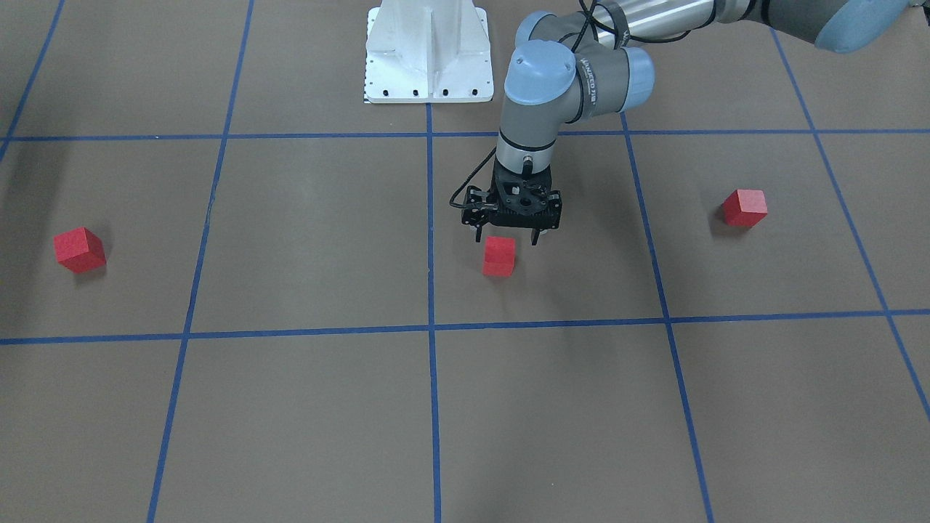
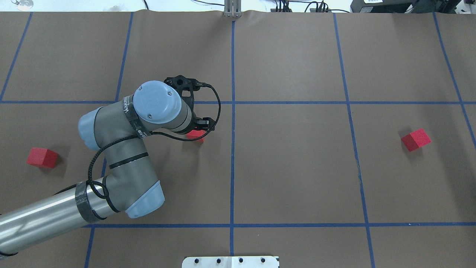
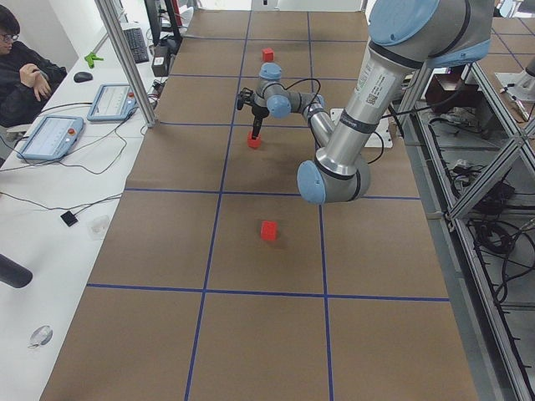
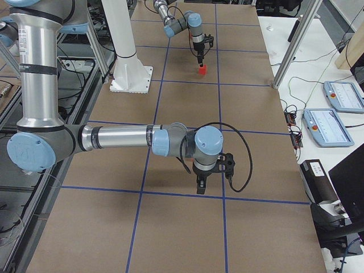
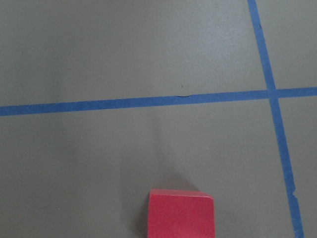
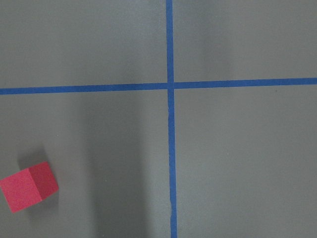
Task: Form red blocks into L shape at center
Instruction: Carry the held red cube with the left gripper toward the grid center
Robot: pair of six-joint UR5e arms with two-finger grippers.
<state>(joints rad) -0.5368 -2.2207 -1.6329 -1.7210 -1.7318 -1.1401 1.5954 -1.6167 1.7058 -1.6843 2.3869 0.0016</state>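
Left fingers point(image 1: 535, 237) apart over red block point(image 1: 499, 256) | small matte plain-faced cube

Left gripper point(image 1: 507, 236) straight down, jaws apart — right gripper point(image 4: 200, 186) downward too, jaws wide open.

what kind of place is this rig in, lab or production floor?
Probably a robotics research lab: teach pendants on a side desk, a blue-tape grid on the brown table cover, and a person seated alongside.
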